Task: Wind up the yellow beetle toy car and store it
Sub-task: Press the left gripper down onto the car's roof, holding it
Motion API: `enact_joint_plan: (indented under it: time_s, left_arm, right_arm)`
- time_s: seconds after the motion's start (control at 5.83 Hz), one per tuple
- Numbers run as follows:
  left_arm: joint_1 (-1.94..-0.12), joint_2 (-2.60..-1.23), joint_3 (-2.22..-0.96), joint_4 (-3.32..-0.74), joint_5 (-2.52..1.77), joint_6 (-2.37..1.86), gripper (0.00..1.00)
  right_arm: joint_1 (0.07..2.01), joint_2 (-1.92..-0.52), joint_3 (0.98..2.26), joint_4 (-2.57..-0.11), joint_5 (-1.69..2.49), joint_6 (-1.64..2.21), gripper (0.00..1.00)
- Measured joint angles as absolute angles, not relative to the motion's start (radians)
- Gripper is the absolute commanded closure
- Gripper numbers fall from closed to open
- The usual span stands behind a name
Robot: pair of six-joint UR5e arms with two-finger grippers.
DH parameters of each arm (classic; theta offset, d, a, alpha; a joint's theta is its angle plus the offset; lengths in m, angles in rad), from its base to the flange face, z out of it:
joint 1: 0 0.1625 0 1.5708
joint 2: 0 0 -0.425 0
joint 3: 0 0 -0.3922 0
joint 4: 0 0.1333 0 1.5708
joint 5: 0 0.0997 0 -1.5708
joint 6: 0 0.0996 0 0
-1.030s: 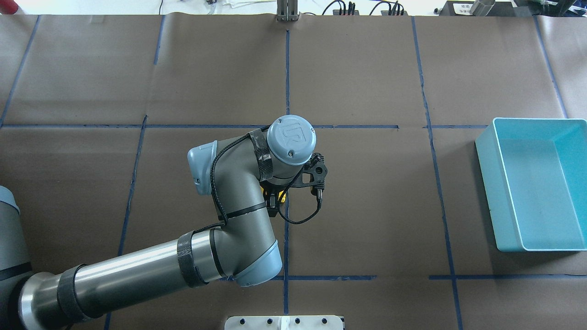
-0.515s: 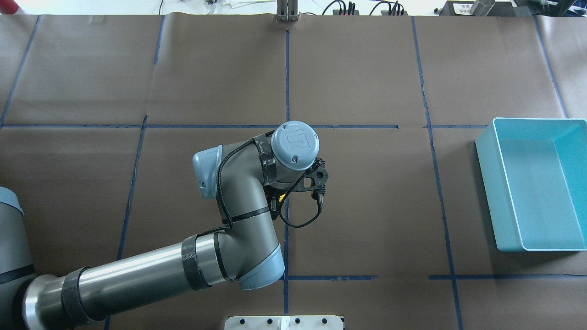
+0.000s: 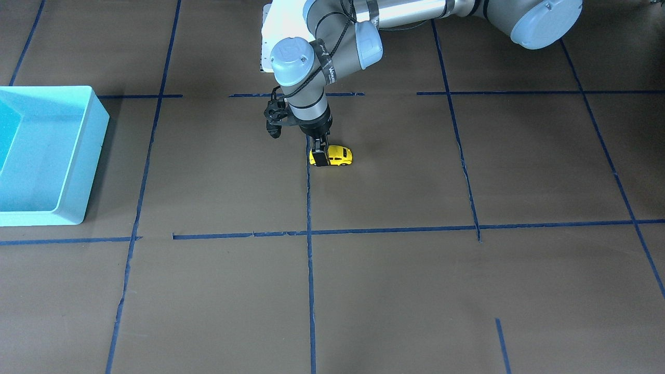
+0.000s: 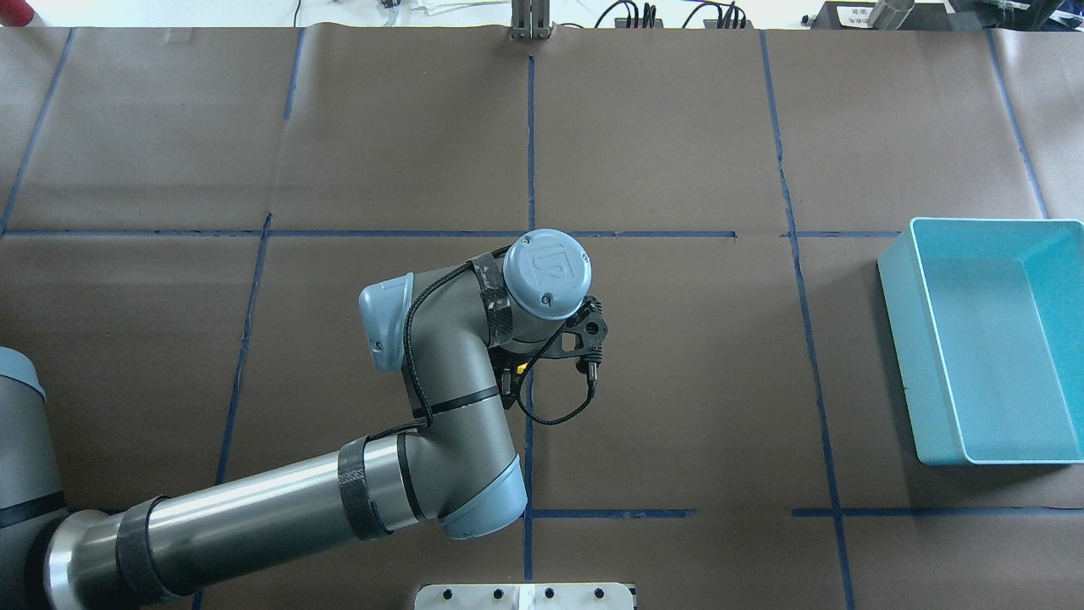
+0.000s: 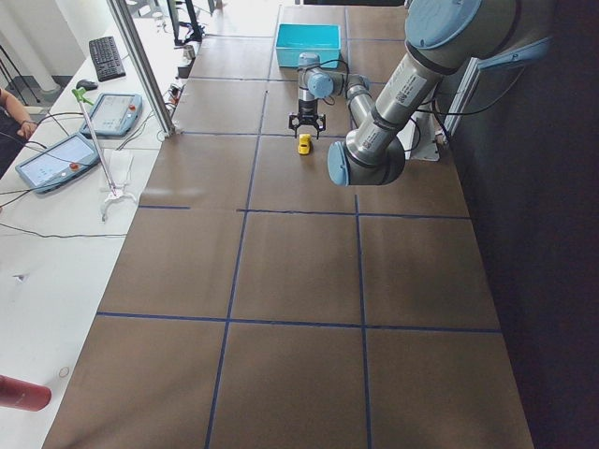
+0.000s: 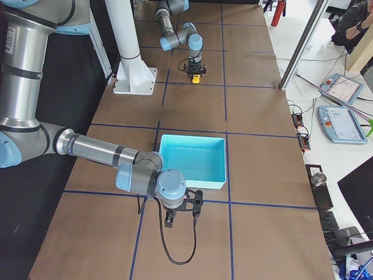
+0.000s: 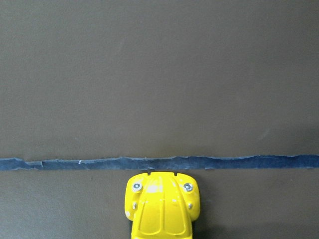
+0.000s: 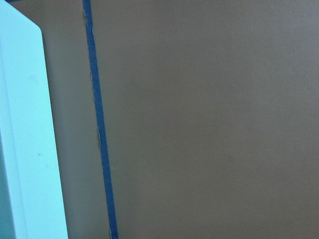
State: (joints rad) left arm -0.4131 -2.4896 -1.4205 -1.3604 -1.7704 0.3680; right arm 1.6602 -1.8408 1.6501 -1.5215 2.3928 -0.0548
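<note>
The yellow beetle toy car [image 3: 336,156] stands on its wheels on the brown table beside a blue tape line. Its hood fills the bottom middle of the left wrist view [image 7: 162,209]. My left gripper [image 3: 321,155] points straight down and is starting to close over one end of the car. From overhead, the wrist hides nearly all of the car [image 4: 522,368]. The turquoise bin [image 4: 904,339] is empty at the table's right side, far from the car. My right gripper [image 6: 169,220] hangs low beside the bin [image 6: 192,181]; I cannot tell whether it is open or shut.
Blue tape lines [image 4: 530,152] split the brown paper into squares. The robot's white base plate [image 4: 525,596] sits at the near edge. The right wrist view shows the bin's rim [image 8: 25,149] and a tape line. Operators' tablets [image 6: 341,111] lie off the table.
My left wrist has shifted a little to the right and toward the robot's base with the car not yet in its grip. Less yellow shows under the wrist now.
</note>
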Motion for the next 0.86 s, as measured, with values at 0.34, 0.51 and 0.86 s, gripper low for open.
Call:
enact_joint_plan:
  time_s: [0.34, 0.51, 0.86]
  left_arm:
    - [-0.411, -2.490, -1.415, -1.362, -1.769, 0.368, 0.15]
    - [-0.411, -2.491, -1.411, -1.364, -1.769, 0.368, 0.30]
    - [-0.411, -2.493, -1.409, -1.370, -1.754, 0.368, 0.65]
  right_arm:
    - [1.666, -1.839, 1.666, -1.520, 2.389, -0.058, 0.00]
    - [1.667, -1.828, 1.673, -1.519, 2.389, -0.059, 0.00]
    - [1.666, -1.805, 1.677, -1.467, 2.386, -0.060, 0.00]
